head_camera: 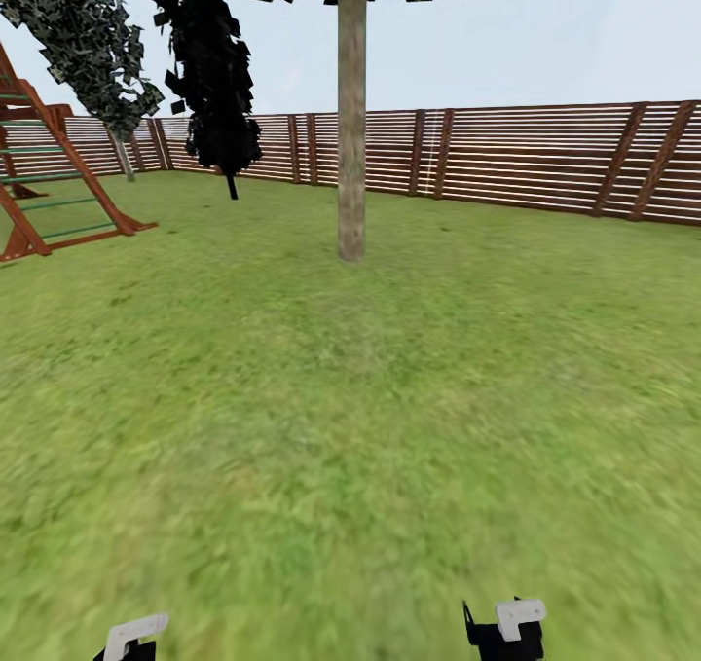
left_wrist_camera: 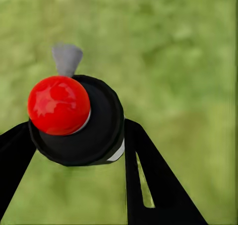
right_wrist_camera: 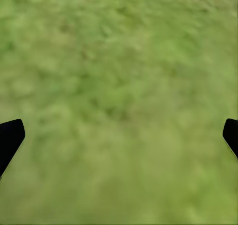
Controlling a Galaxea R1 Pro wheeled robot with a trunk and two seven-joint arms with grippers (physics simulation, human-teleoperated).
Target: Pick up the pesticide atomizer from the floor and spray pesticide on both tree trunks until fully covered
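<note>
Left gripper [left_wrist_camera: 79,150]: black fingers clamped around the black atomizer with red round cap and grey nozzle [left_wrist_camera: 74,120]; right gripper [right_wrist_camera: 119,135]: spread wide, empty, above green grass [right_wrist_camera: 119,61]. Pale grey-brown straight tree trunk [head_camera: 351,116]: well ahead on the lawn, no specks visible. Advice: close in squarely, then aim the nozzle at the bark before spraying.

Mottled grass floor [head_camera: 370,427] — tree trunk [head_camera: 351,126], wooden ladder frame [head_camera: 49,169]

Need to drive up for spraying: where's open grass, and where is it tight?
Open grass runs from both grippers to the pale tree trunk, and right of it to the fence. Tighter on the left: the red ladder frame and the black conifer.
</note>
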